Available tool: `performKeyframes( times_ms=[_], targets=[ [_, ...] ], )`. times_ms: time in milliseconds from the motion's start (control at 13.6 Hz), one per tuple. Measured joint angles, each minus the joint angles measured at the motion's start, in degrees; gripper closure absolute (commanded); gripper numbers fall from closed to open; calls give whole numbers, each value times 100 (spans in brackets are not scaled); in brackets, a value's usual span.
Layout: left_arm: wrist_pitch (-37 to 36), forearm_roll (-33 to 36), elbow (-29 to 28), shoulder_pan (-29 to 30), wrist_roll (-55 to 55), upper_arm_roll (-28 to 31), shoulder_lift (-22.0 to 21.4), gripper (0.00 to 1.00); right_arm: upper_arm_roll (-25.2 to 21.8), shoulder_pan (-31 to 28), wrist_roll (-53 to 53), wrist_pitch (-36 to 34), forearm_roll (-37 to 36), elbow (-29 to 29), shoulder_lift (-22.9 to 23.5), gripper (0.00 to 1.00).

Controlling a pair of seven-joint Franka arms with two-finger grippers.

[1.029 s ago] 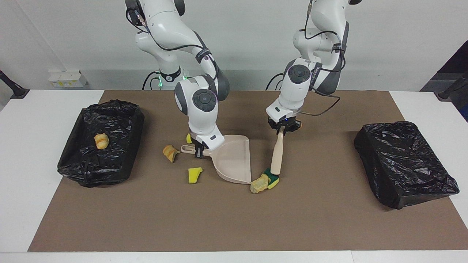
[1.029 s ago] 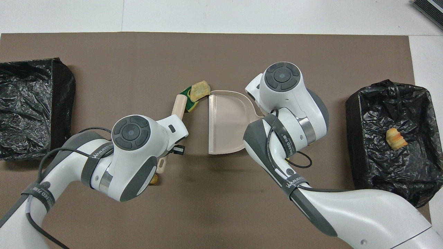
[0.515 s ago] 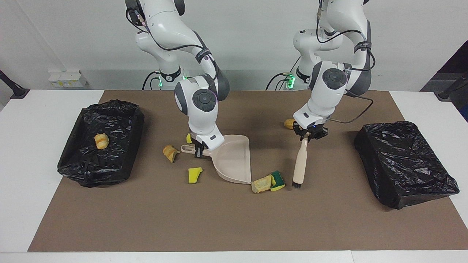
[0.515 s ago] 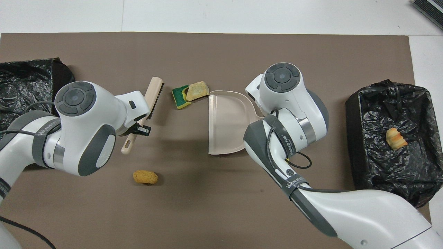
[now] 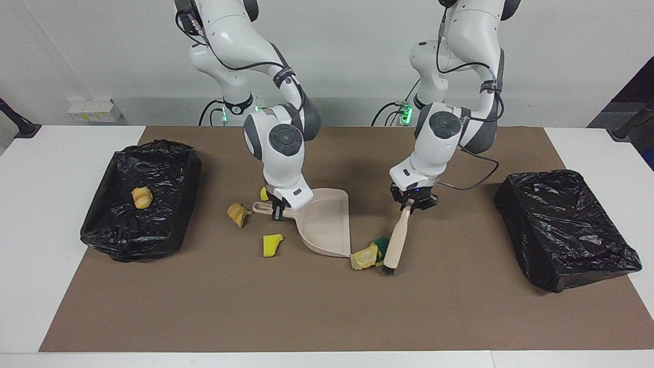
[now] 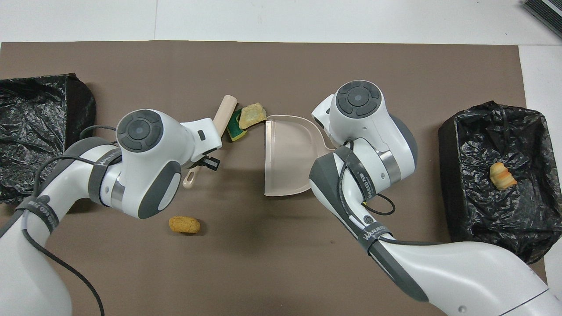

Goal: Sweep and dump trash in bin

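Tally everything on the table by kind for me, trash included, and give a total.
Yellow sponge chunks: 2
Yellow-green sponge: 1
Tan-orange bread-like pieces: 3, one already in a bin
Brown lump: 1
Black-lined bins: 2
Dustpan: 1
Brush: 1
Total: 11

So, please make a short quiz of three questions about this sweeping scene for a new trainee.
1. True or false: the dustpan already holds trash.
2. Which hand holds the brush: A) left hand, B) right hand?
3. Fill in: the green-yellow sponge lies between the brush and the ____.

Key: 1 false; 2 A; 3 dustpan.
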Motion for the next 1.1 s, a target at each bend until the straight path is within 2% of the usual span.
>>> performKeyframes(
  times_ms=[368, 662, 882, 1103],
  targets=[
    [-595, -25, 30, -765, -165, -21, -155, 100, -2, -4, 57, 0, 0, -35, -6, 100],
    [-781, -453, 33, -1351, -496, -57, -299, 100, -2, -4, 67, 12, 0, -37, -10, 100],
    [-979, -615, 61, -1291, -562, 11, -449, 100, -2, -4, 67, 18, 0, -37, -12, 100],
    [-1294, -806, 99, -985, -561, 76, -858, 100, -2, -4, 67, 20, 0, -37, -12, 100]
  ],
)
